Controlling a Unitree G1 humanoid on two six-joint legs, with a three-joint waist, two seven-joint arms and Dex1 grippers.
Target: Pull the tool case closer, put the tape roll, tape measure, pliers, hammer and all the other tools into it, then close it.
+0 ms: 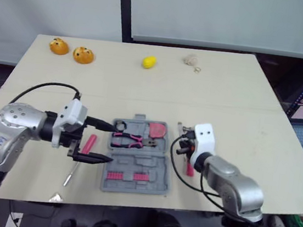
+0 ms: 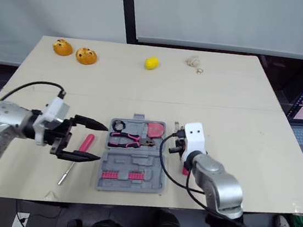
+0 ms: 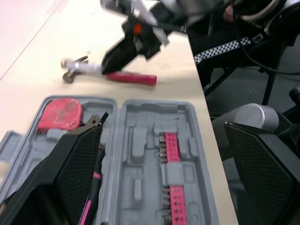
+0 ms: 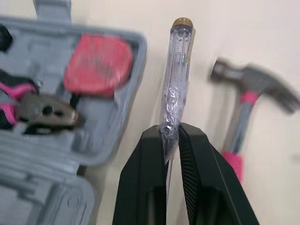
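Left pincer [image 1: 104, 141]: open, its two black fingers spread wide at the left edge of the grey moulded-plastic tool case [image 1: 161, 170]. Just left of the case, a red-handled screwdriver [image 2: 84, 143] lies on the pale worktop [image 1: 241, 102].

The case lies open near the worktop's front edge. Its far half holds a black tape roll [image 1: 120, 125], pink-and-black-handled pliers [image 1: 129, 139] and a red tape measure [image 1: 158, 130]. Its near half holds rows of pink-mounted bits [image 1: 127, 175]; the left wrist view resolves these as separate bits and shows empty moulded recesses around them.

Right pincer [image 4: 171, 129]: just right of the case. The right wrist view supplies the grip detail, with the fingers closed on a transparent-handled, brass-capped screwdriver [image 4: 178, 70]. Beside it, a steel-headed hammer with a pink-red handle [image 4: 243, 108] lies on the worktop, outside the case.
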